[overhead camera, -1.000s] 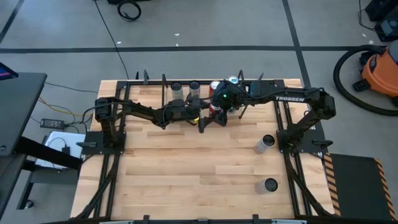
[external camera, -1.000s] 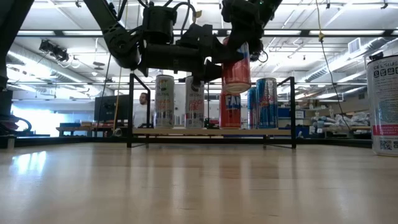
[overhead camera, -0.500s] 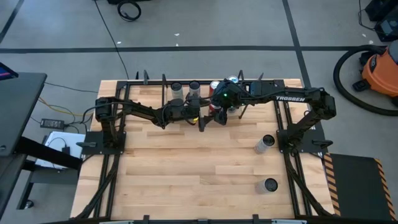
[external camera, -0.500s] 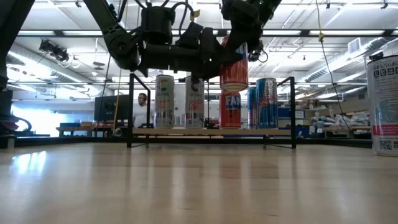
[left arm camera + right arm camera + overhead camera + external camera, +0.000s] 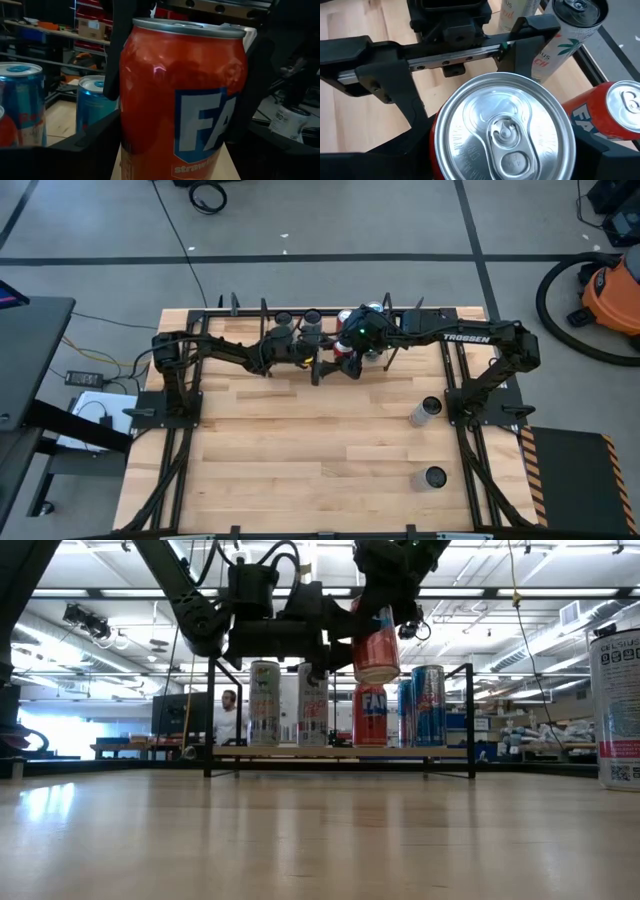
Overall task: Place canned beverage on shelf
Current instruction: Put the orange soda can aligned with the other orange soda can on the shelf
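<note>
Both my grippers, left [image 5: 335, 640] and right [image 5: 385, 610], clamp the red can [image 5: 377, 640] above the shelf [image 5: 340, 751]. Uneven release could tip it onto the cans [image 5: 400, 705] at the table's far edge.

An overhead camera is looking straight down on the desk [image 5: 320, 450]; a desk-level camera is facing the shelf [image 5: 340, 752]; both wrist cameras are sitting close against one red can [image 5: 182, 100].

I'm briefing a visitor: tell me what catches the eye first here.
A red can hangs in the air above the shelf, held from both sides by the left gripper and right gripper. Below it a row of cans stands on the shelf at the table's far edge.
</note>
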You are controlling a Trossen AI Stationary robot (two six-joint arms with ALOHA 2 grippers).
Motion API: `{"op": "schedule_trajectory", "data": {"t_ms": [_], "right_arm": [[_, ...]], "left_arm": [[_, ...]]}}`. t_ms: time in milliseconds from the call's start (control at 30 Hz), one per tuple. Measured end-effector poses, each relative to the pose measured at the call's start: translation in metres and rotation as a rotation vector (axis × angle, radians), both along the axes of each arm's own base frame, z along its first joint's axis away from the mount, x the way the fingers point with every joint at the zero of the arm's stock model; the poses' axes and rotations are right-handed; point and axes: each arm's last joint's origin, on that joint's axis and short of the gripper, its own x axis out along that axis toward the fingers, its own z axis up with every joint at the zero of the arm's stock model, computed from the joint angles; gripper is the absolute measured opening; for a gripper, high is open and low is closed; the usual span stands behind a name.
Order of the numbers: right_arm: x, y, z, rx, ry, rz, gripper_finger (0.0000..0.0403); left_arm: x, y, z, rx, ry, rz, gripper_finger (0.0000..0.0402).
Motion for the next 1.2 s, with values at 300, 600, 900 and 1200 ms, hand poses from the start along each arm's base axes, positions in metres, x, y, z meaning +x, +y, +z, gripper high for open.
{"op": "schedule_trajectory", "data": {"t_ms": [300,600,900,1200], "right_arm": [[-0.0006,-0.0012,-0.0005,-0.007,0.005,-0.034,0.0309],[0.0001,0.0009,-0.0005,-0.035,0.010,-0.017,0.0309],[0.0006,0.0049,-0.0009,-0.053,0.021,0.015,0.0309],[-0.0014,0.0055,-0.0013,-0.041,0.034,0.001,0.0309]], "left_arm": [[-0.0002,0.0000,-0.0003,-0.006,0.011,-0.045,0.0316],[0.0002,-0.0014,-0.0001,0.083,0.004,-0.028,0.0316],[0.0010,-0.0020,-0.0006,0.118,0.008,0.090,0.0316],[0.0019,-0.0033,-0.0025,0.113,0.038,0.100,0.0316]]}}
